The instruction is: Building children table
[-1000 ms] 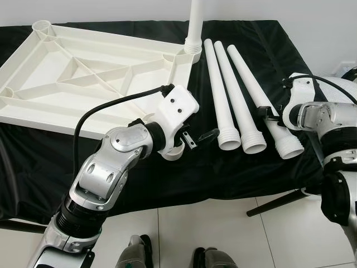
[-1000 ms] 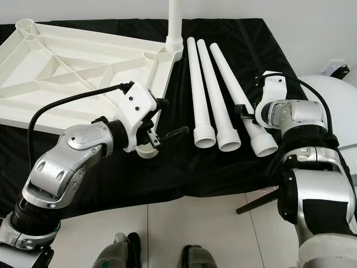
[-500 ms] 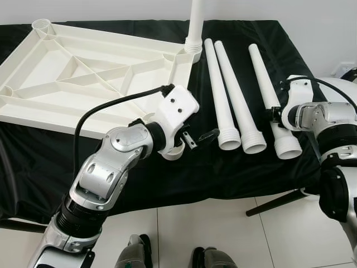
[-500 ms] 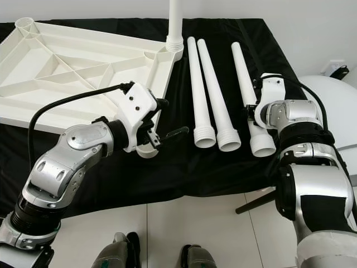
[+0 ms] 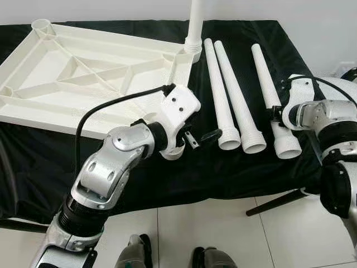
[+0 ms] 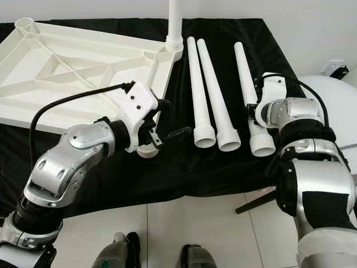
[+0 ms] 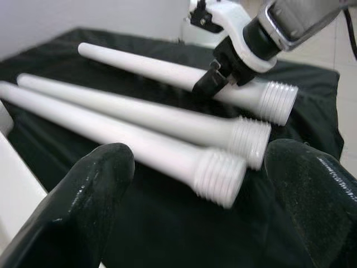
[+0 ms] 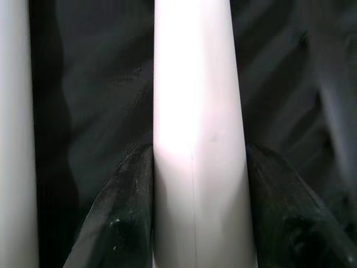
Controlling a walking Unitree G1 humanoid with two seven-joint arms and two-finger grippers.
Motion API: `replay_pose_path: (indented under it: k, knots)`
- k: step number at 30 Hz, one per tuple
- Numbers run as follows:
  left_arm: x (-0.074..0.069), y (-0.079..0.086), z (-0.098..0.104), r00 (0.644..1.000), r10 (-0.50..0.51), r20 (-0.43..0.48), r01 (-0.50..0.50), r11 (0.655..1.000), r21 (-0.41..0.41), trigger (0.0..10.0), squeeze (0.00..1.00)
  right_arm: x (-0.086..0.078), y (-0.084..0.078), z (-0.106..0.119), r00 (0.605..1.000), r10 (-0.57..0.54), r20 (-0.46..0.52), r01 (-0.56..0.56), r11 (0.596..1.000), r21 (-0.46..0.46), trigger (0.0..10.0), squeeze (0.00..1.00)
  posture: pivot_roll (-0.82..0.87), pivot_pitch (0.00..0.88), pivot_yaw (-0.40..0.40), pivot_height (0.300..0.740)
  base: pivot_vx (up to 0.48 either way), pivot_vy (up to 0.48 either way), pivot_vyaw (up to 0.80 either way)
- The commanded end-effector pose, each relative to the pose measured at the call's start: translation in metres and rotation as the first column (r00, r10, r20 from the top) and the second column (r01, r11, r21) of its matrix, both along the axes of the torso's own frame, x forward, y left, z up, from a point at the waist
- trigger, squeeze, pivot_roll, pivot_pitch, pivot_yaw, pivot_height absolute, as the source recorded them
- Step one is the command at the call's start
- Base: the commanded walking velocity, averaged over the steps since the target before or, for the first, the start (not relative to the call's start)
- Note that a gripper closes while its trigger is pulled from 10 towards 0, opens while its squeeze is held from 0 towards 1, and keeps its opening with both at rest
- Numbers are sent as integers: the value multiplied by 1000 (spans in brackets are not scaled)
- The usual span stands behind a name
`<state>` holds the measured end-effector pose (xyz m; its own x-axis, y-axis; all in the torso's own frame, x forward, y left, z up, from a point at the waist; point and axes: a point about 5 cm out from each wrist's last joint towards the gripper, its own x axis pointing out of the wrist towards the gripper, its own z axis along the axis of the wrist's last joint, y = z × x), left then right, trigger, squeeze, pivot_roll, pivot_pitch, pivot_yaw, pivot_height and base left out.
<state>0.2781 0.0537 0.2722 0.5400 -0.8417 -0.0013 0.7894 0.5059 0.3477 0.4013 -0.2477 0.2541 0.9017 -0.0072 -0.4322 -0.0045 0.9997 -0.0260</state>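
On the black-draped bench (image 5: 245, 167), the right gripper (image 5: 274, 113) clamps the rightmost smooth, tapered white plastic leg (image 5: 266, 84) near its threaded end, its fingers mostly hidden behind the wrist, while the left gripper (image 7: 195, 184) hovers spread wide before two matching legs (image 5: 226, 95) beside the ribbed upturned tabletop (image 5: 83, 72).

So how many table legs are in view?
4. One stands upright in the tabletop's corner socket; two lie side by side on the black cloth; the right gripper grips the fourth.
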Motion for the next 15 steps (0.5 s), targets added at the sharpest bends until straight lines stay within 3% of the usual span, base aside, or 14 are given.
replay_pose_path:
  k: [1,8,11,12,15]
  knots:
    - [2,1,-2,999,-17,-32,17,1000,-14,10000,0,0,-4,15,999,6,46,-6,1000,17,10000,0,-39,200,-60,740,0,0,0]
    - [13,13,11,999,-6,-37,4,998,-61,10000,0,3,1,48,985,50,163,-68,992,109,10000,0,-24,197,-56,740,0,0,0]
    - [14,15,12,999,-2,-36,0,998,-65,10000,0,3,2,51,983,54,174,-76,990,123,10000,0,-22,196,-56,740,0,0,0]
    - [20,22,19,999,18,-41,-22,994,-104,10000,0,6,9,59,963,79,259,-116,985,129,10000,0,-12,193,-53,740,0,0,0]
    - [23,26,24,999,21,-48,-28,990,-135,10000,0,7,15,61,945,106,309,-153,979,132,10000,0,-9,191,-51,740,0,0,0]
